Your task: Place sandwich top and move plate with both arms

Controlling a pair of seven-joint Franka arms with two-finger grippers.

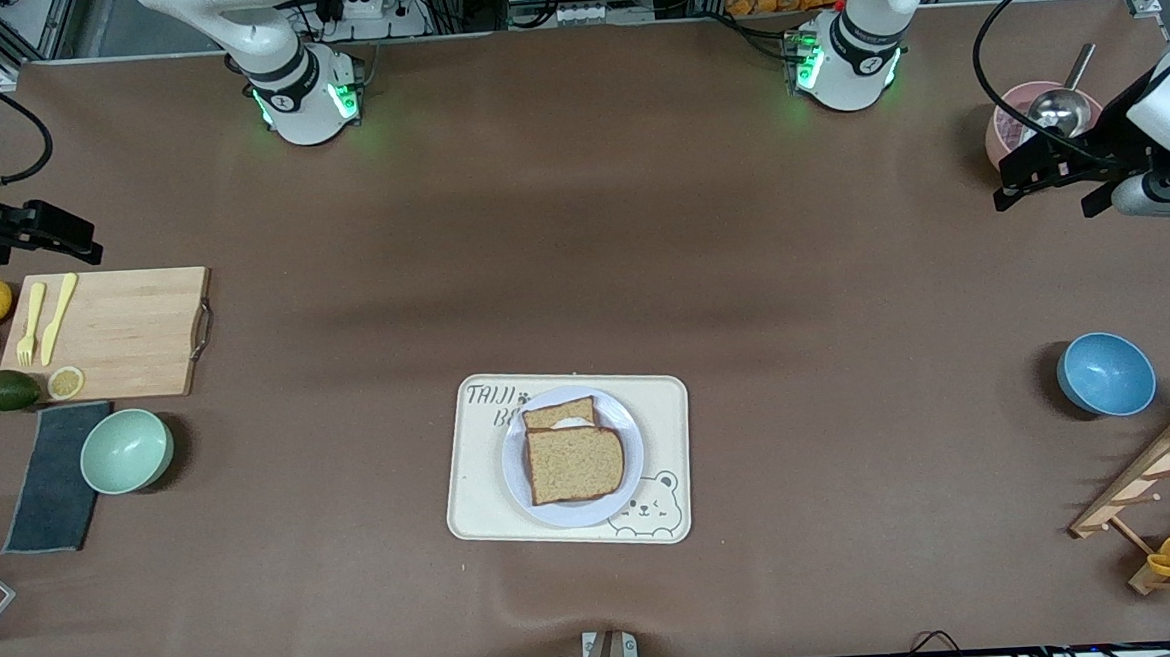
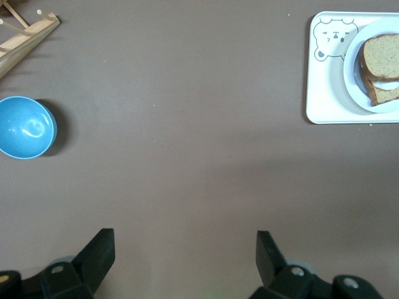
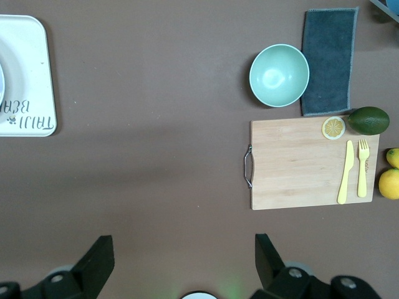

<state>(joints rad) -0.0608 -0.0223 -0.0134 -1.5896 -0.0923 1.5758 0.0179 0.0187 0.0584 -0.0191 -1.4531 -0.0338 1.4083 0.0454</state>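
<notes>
Sandwich top (image 1: 574, 463) sits skewed over what looks like the egg slice on the plate (image 1: 576, 513), mid-tray (image 1: 474, 505); left gripper (image 1: 1048, 176) and right gripper (image 1: 44, 237) hang wide open, empty, at the table ends, plate unlifted.

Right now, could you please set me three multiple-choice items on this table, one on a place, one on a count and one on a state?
1. Where does the plate rest?
A. on the cream tray
B. on the wooden cutting board
C. on the dark cloth

2. How many bowls without a ladle stand on the table?
A. one
B. two
C. four

3. How are the left hand and the right hand?
A. both shut on bread
B. one open, one shut
C. both open and empty

Answers: 1 A, the plate lies inside the tray's rim. 2 B, a green bowl and a blue bowl. 3 C, each wrist view shows fingers spread with only bare table between.
</notes>
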